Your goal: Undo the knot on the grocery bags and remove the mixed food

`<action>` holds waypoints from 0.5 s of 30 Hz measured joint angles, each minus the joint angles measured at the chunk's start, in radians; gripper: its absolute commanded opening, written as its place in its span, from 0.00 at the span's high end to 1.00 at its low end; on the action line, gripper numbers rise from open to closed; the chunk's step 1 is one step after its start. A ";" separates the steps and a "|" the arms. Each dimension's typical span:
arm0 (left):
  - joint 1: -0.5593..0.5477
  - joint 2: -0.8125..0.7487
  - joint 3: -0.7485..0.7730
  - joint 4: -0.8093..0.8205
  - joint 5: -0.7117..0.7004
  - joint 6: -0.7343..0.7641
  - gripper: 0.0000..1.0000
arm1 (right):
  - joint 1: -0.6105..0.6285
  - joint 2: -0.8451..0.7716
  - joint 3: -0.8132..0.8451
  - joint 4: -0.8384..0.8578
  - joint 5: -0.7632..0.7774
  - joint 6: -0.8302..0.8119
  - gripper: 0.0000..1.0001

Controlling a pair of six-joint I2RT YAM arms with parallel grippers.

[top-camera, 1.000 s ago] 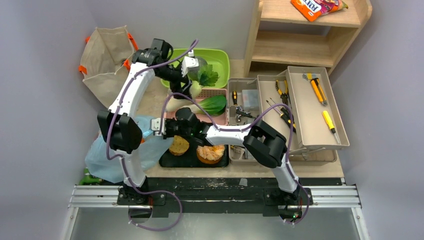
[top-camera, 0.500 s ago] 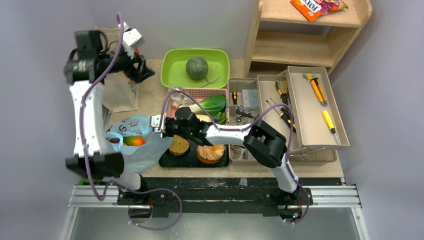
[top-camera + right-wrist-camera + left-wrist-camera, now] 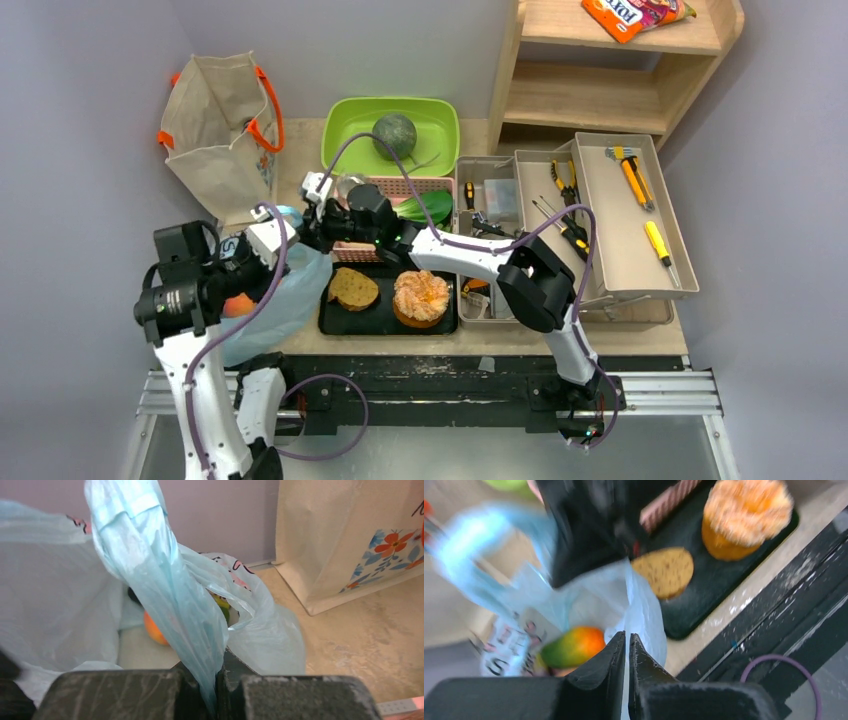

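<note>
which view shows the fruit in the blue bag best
The left wrist view: the fruit lies unhidden in the open blue bag, orange and green, if blurred. The right wrist view shows only an orange part and a green-yellow part on either side of the bag's handle. From the top, the left arm hides most of it.

We're looking in on a robotics lab test cell: left arm (image 3: 200, 400) and right arm (image 3: 470, 258) bolted to a metal rail (image 3: 430, 392) at the table's (image 3: 500, 342) edge, bare grey walls (image 3: 90, 120), and staged props, with an open toolbox (image 3: 625, 215) and a wooden shelf (image 3: 600, 95).
</note>
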 measured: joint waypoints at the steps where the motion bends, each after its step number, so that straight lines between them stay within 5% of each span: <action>1: 0.005 0.005 -0.052 0.003 -0.030 0.007 0.95 | -0.005 0.000 0.013 -0.005 -0.004 0.043 1.00; 8: 0.153 0.056 -0.307 0.068 -0.210 0.132 0.89 | -0.027 0.003 0.040 -0.015 -0.031 0.252 1.00; 15: 0.275 -0.046 -0.581 0.061 -0.323 0.438 0.80 | -0.030 0.006 0.039 -0.040 -0.033 0.313 1.00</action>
